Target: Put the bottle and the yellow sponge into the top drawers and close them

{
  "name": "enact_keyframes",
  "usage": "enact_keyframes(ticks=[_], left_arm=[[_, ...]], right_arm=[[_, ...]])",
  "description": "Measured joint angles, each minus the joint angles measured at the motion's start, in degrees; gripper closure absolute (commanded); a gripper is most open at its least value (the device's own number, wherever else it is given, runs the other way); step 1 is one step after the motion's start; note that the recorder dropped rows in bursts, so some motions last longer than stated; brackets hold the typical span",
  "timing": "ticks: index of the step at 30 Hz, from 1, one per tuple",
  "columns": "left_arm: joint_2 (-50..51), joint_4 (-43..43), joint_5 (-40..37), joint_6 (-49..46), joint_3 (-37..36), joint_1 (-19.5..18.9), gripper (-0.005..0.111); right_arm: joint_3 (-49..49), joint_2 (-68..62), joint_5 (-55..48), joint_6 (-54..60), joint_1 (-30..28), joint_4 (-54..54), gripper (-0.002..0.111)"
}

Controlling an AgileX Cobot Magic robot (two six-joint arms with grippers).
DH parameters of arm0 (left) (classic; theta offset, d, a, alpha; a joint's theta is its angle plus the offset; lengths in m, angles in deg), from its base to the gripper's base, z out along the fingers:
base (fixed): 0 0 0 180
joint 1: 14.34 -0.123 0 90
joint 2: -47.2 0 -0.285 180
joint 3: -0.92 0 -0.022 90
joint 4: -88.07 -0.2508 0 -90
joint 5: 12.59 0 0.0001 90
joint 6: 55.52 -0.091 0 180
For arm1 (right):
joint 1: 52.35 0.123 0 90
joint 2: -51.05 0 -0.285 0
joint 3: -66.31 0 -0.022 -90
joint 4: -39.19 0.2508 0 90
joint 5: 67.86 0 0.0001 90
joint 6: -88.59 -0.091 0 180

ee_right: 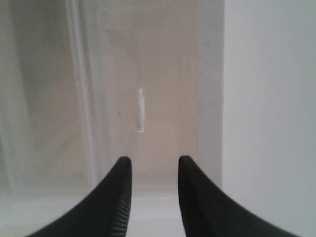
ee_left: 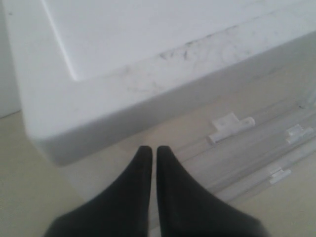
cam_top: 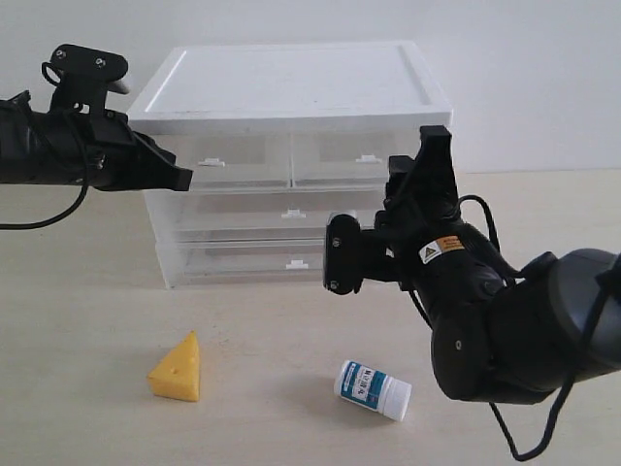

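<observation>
The yellow sponge lies on the table in front of the drawer unit. The bottle lies on its side to the right of it. Both top drawers, left and right, sit flush in the unit. My left gripper is shut and empty, its tip at the left end of the left top drawer, short of the tab handle. My right gripper is open and empty, facing the right top drawer and its handle.
The white-topped drawer unit stands at the back middle, with two full-width drawers below the top pair. The right arm's bulky body hangs over the table's right side, near the bottle.
</observation>
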Motion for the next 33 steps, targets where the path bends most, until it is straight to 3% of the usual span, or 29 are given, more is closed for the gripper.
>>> enact_keyframes(ticks=[11, 16, 21, 26, 33], left_arm=[[0.0, 0.12, 0.0, -0.22, 0.0, 0.0, 0.103], [0.0, 0.12, 0.0, -0.22, 0.0, 0.0, 0.103], [0.0, 0.12, 0.0, -0.22, 0.0, 0.0, 0.103], [0.0, 0.12, 0.0, -0.22, 0.0, 0.0, 0.103], [0.0, 0.12, 0.0, -0.22, 0.0, 0.0, 0.103]], right_arm=[[3.34, -0.5, -2.56, -0.25, -0.34, -1.47, 0.079], [4.8, -0.5, -3.9, -0.35, -0.42, -0.71, 0.058], [4.8, -0.5, -4.3, -0.25, -0.42, -0.71, 0.071], [4.8, -1.33, -4.58, 0.1, -0.68, -1.52, 0.064], [4.8, -5.58, -2.01, 0.14, -2.44, -2.41, 0.064]])
